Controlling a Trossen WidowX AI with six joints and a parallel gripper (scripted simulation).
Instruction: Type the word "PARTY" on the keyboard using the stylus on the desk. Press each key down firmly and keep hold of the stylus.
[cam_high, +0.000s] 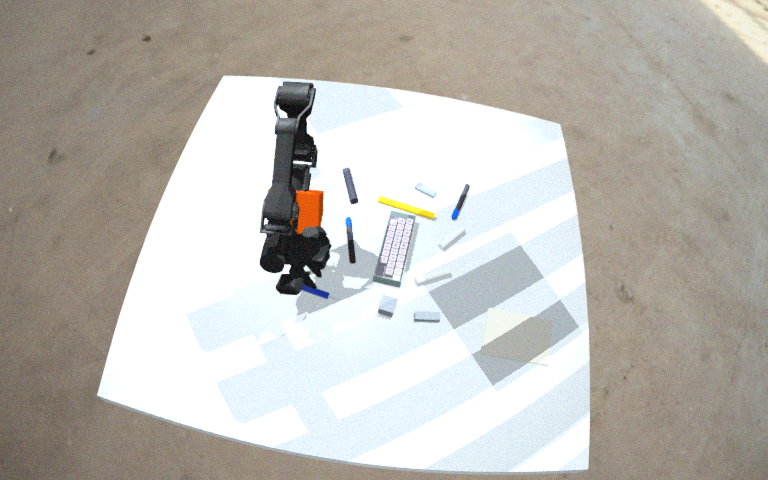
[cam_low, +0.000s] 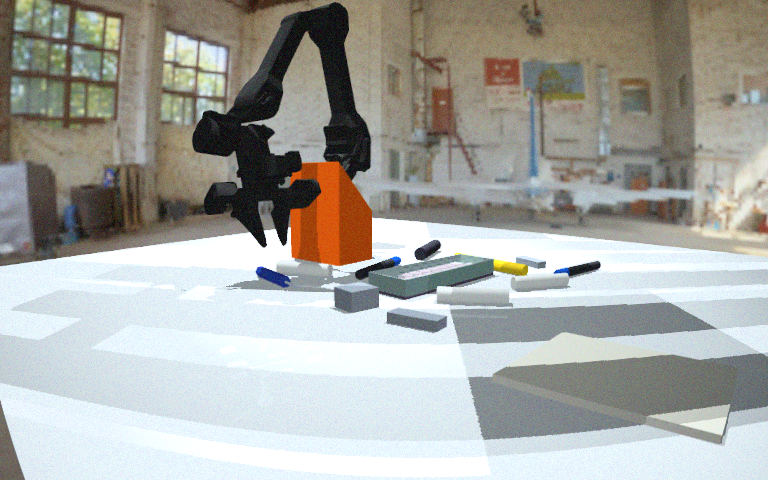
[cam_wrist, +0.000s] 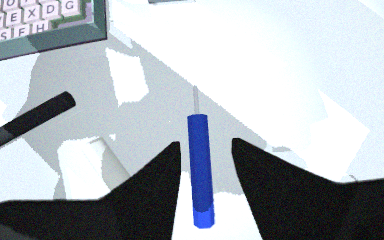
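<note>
White tabletop (cam_high: 362, 407) (cam_low: 226, 407) under banded shadows, before pale brick walls (cam_low: 453, 33) and paned windows (cam_low: 65, 62) (cam_low: 195, 76); pincer (cam_high: 303, 280) (cam_low: 274, 245) (cam_wrist: 205, 146) open above the blue stylus (cam_high: 315, 292) (cam_low: 272, 276) (cam_wrist: 200, 160).

In the top view, the blue thin-tipped stylus (cam_high: 315, 292) (cam_low: 272, 277) (cam_wrist: 200, 160) lies loose on its side, tip toward four o'clock, and the green-framed keyboard (cam_high: 394, 249) (cam_low: 430, 276) (cam_wrist: 45, 15) with pale lettered keys lies flat at its two o'clock.
</note>
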